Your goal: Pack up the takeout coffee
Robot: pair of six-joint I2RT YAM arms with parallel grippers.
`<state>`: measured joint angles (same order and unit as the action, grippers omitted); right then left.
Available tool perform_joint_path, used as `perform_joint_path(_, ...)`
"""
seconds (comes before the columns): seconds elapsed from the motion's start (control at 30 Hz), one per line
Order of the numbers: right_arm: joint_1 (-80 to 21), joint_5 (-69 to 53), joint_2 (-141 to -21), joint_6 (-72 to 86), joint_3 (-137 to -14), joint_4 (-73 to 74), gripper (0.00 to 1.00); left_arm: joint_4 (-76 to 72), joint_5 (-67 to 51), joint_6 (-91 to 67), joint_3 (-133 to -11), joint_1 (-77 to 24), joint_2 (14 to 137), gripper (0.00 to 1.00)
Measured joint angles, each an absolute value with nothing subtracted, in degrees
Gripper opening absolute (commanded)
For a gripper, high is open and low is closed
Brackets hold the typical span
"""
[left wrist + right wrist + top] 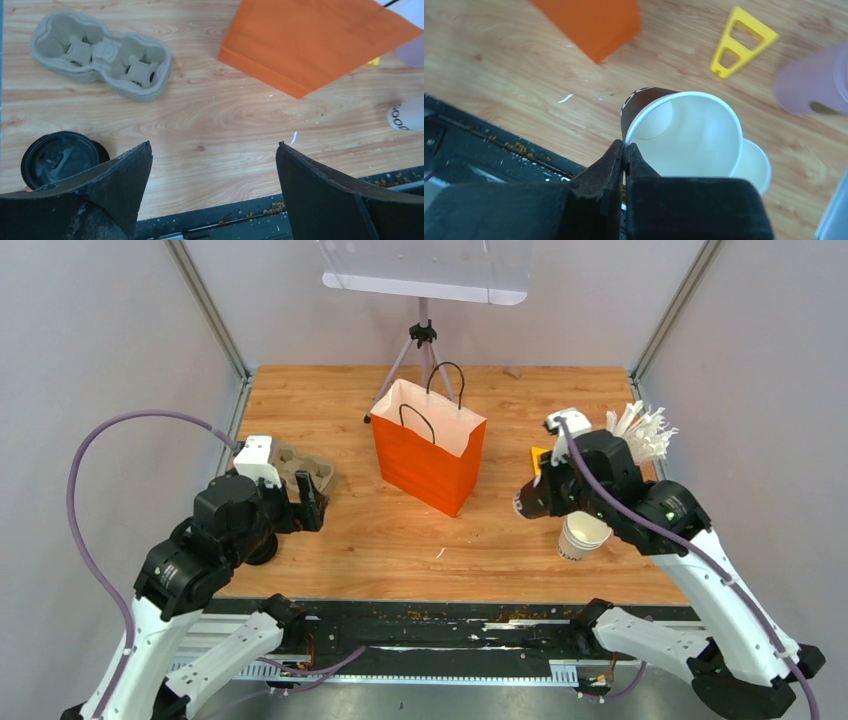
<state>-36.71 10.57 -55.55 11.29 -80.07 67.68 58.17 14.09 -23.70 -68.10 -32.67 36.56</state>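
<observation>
Your right gripper (625,150) sits nearest the lens in its wrist view, fingers clenched tight on the rim of an open-topped paper cup (684,135). The cup is tilted, white inside and dark on its outer wall. Just behind it a second cup (755,169), white and open-topped too, stands on the table (504,65); you cannot tell whether the two touch. Your left gripper (214,144) hangs over bare wood near the front edge, fingers spread wide and holding nothing. A black lid (59,159) lies flat on the table, partly hidden by one of those fingers. Farther out the pulp tray (100,55) rests on the wood, well apart from the cups. Mid-table the orange bag (428,462) stands upright with its mouth open, between your two arms. A yellow frame (744,42) lies flat to the right of the bag, near the pink cup (811,85) of white straws (648,430). At the far edge a tripod (422,345) stands behind the bag
</observation>
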Motion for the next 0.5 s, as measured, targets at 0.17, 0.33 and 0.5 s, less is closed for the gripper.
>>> perform_joint_path(0.17,-45.8,7.0,-56.7,8.1,-73.6,58.7,0.00,60.3,18.6,-27.1,-68.1,-32.7,39.4,1.00)
perform_joint_path(0.33,-56.8,7.7,-61.4,3.8,-67.7,51.0,0.01,63.2,24.3,-32.0,-68.1,-32.6,40.1,1.00)
perform_joint_path(0.5,-65.2,9.2,-66.9,-3.7,-63.7,42.7,0.01,65.6,28.8,-35.6,-68.1,-32.6,40.0,1.00)
